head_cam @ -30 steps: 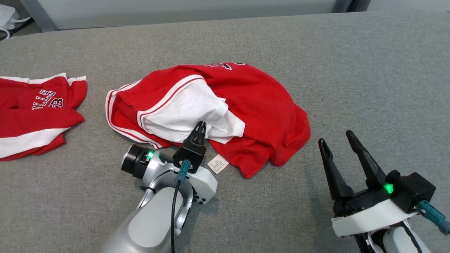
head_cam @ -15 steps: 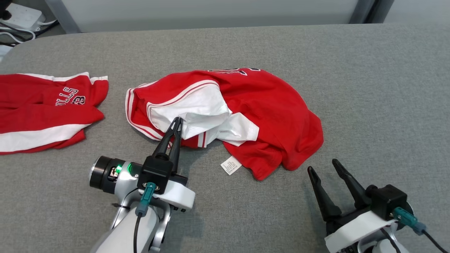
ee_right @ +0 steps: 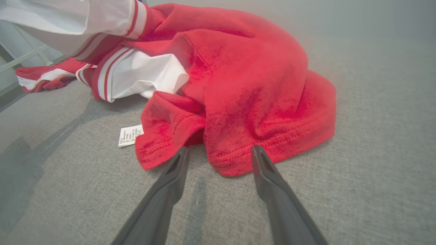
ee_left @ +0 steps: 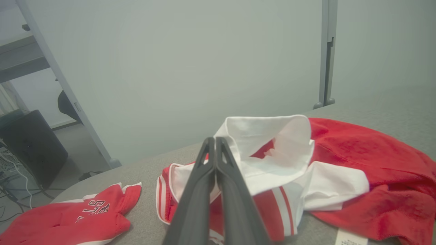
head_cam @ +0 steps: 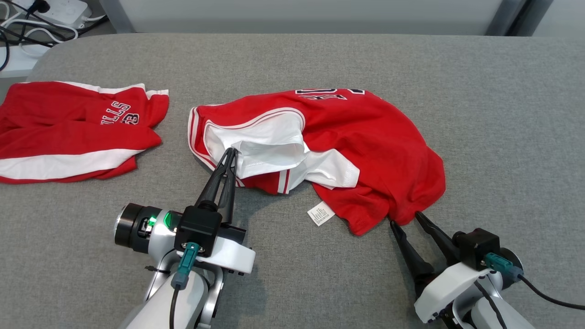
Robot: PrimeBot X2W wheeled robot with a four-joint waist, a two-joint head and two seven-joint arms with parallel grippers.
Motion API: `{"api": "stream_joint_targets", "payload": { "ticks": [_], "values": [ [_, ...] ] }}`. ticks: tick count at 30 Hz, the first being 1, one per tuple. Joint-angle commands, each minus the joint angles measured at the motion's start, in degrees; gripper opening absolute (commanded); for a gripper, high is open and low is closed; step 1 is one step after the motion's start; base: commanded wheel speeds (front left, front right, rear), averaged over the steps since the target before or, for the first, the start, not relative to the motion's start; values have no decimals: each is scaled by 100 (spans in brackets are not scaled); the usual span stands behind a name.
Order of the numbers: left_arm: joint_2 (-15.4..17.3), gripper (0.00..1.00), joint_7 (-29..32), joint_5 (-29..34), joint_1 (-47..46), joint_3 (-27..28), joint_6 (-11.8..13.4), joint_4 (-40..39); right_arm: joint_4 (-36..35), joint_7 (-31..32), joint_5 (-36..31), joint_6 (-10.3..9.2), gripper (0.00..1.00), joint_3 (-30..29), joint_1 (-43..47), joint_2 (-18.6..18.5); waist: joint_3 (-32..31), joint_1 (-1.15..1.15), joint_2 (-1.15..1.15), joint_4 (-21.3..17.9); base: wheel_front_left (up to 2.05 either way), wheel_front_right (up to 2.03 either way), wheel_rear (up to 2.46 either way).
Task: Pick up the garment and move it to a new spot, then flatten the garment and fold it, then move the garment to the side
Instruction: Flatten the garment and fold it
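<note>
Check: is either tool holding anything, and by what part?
Left tool pinches the garment at its white edge; right tool open, holding nothing.

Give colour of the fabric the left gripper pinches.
White, on a mostly red garment. Clearest in left wrist view.

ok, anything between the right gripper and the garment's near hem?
Nothing visible. The right gripper is open with its fingers at the hem of the red garment, bare grey surface beneath. The white label lies off to its left.

Grey fabric-covered table (head_cam: pixel 480 114), crumpled red-and-white lettered jersey (head_cam: pixel 68 132) lying at its left end, white power strip (head_cam: pixel 68 7) past its far left corner.
</note>
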Motion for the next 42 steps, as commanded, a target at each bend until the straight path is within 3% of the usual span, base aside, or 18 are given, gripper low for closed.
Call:
{"api": "stream_joint_targets", "payload": {
  "ticks": [1,4,5,6,8,9,15,23,28,33,42],
  "values": [
    [92,0,-32,69,-122,212,-3,-157,60,-68,-10,41,79,136,-134,-30,14,0,0,50,0,0,0],
    [73,0,-32,65,-131,227,-14,-185,267,-68,-70,41,75,128,-217,15,22,0,0,95,0,0,0],
    [70,0,-32,62,-130,236,-18,-193,322,-68,-99,41,67,97,-239,21,26,0,0,102,0,0,0],
    [69,0,-32,59,-130,245,-21,-200,360,-68,-122,41,46,75,-257,34,29,0,0,105,0,0,0],
    [74,0,-32,59,-122,263,-22,-206,409,-68,-166,41,28,41,-284,72,33,0,0,95,0,0,0],
    [77,0,-32,62,-117,271,-23,-209,417,-68,-177,41,0,16,-290,102,34,0,0,86,0,0,0],
    [108,0,-32,70,-105,317,-41,-223,405,-68,-292,41,0,-153,-307,160,24,0,0,14,0,0,0],
    [238,0,-32,141,-78,518,-11,-525,-368,-68,-634,41,0,-1294,-90,51,-140,0,0,-132,0,0,0],
    [387,0,-33,10,-37,909,-88,-1144,-883,-68,-836,41,0,-1791,-38,-179,-250,0,0,-208,0,0,0],
    [568,0,-33,-210,-40,1408,-281,-1829,-1390,-68,-973,41,0,-2129,-154,-495,-329,0,0,-257,0,0,0],
    [845,0,6,-987,-484,2069,-846,-2497,-2286,-68,-1247,41,0,-2737,-612,-1210,-524,0,0,-358,0,0,0]
  ]
}}
